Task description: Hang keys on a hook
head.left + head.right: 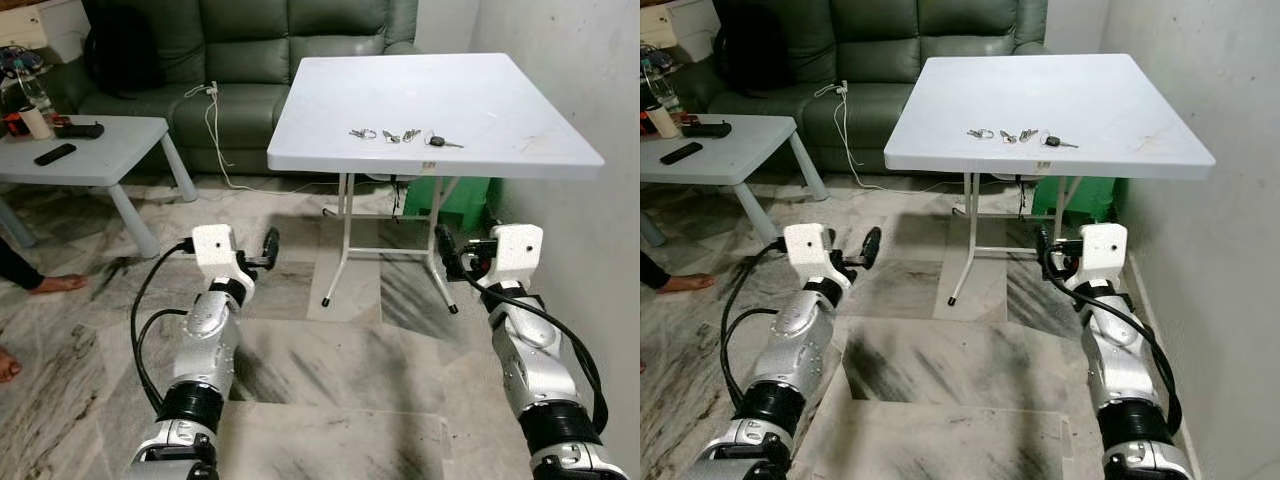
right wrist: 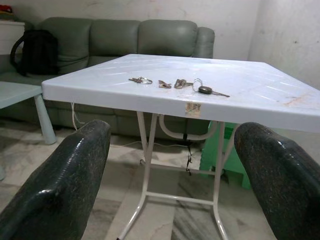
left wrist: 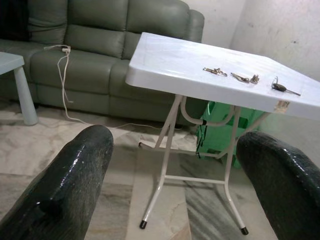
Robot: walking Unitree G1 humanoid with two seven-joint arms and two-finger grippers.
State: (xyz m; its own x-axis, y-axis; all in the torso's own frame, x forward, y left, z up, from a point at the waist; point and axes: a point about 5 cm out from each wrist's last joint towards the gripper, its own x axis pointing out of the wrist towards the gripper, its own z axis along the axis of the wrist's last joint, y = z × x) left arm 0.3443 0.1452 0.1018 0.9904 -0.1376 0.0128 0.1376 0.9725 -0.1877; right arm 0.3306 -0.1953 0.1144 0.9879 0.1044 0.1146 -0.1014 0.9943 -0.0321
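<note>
While both arms wait raised before the desk point(image 1: 500, 90), the keys point(image 1: 405, 135) lie strung along its near edge, ahead and slightly below. Right end effector point(image 2: 172, 187), fingers spread, looks nearer; left end effector point(image 3: 175, 192) is likewise spread. No hook visible.

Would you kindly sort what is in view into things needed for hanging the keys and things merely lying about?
For the job: keys, white folding table, left tool, right tool.

Lying about: green sofa, low table, remote, white cable.
</note>
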